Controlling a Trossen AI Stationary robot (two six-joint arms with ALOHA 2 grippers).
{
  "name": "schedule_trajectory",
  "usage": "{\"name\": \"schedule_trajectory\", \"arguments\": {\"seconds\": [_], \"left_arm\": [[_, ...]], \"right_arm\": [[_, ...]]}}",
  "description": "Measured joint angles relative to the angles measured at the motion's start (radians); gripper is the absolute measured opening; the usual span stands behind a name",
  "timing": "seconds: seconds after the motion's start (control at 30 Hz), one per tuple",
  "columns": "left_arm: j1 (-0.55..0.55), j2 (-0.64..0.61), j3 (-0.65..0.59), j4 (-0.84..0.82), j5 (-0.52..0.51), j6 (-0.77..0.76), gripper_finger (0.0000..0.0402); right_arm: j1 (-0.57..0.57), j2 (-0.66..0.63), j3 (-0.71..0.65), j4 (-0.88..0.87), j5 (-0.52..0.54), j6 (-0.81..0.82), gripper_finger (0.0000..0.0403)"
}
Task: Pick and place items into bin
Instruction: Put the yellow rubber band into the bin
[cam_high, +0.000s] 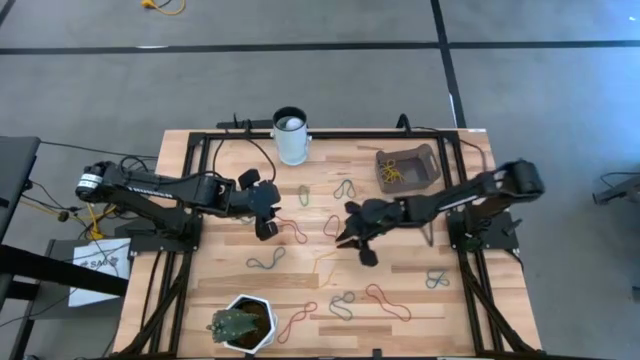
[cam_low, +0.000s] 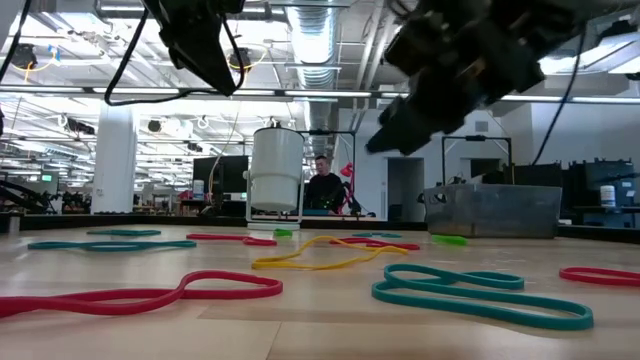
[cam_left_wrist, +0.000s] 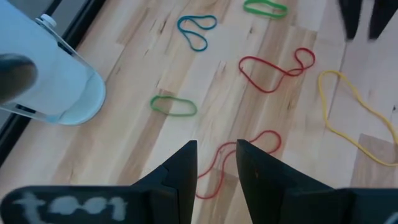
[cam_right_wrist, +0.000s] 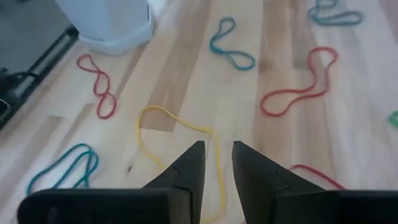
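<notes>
left gripper (cam_left_wrist: 216, 163) above red band (cam_left_wrist: 239, 157), fingers slightly parted, empty, lined up to pinch | right gripper (cam_right_wrist: 217, 162) over yellow band (cam_right_wrist: 180, 149), narrow gap, empty | bin (cam_high: 408, 167) far-right on surface, some bands inside

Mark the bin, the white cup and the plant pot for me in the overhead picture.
bin (cam_high: 428, 160): high view, on its right wall.
white cup (cam_high: 291, 146): high view, on its side wall.
plant pot (cam_high: 258, 303): high view, on its white rim.
</notes>
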Motion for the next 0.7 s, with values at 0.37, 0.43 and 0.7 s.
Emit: {"name": "schedule_trajectory", "arguments": {"seconds": [0.37,0.43,0.7], "left_arm": [[0.0,0.0,0.0,-0.001,0.003,-0.027,0.0103],[0.0,0.0,0.0,0.0,0.003,-0.027,0.0103],[0.0,0.0,0.0,0.0,0.006,-0.037,0.0103]], "right_arm": [[0.026,0.277,0.17,0.0,-0.004,0.0,0.0075],[0.026,0.312,0.19,0.0,-0.003,0.0,0.0075],[0.026,0.368,0.224,-0.017,-0.004,0.0,0.0075]]}}
